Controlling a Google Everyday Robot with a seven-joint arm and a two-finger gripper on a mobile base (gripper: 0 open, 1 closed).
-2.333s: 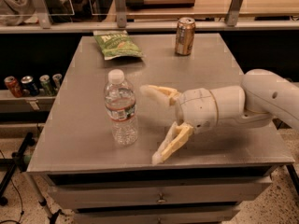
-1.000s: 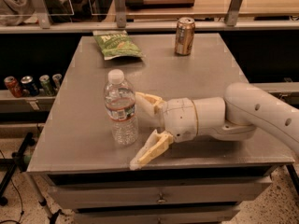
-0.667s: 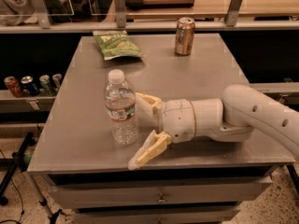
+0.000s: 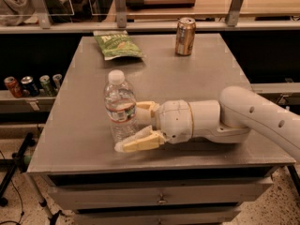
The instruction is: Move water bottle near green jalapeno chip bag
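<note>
The water bottle [image 4: 120, 108], clear with a white cap and a white-and-red label, stands upright on the grey table [image 4: 201, 74], left of middle near the front. My gripper [image 4: 129, 127] reaches in from the right at the bottle's lower half. One cream finger [image 4: 148, 108] lies behind the bottle and the other finger [image 4: 139, 143] presses against its front. The gripper is closing on the bottle. The green jalapeno chip bag [image 4: 117, 44] lies flat at the table's back left corner, well behind the bottle.
A gold-brown drink can [image 4: 185, 36] stands at the back of the table, right of the bag. Several small cans [image 4: 31, 85] sit on a low shelf to the left. A rail and clear panels run behind the table. My white arm [image 4: 253, 118] crosses the table's front right.
The gripper moved left to the bottle, with a finger on either side of it. The front finger then closed in against the bottle. The bottle, bag and can have not moved.
</note>
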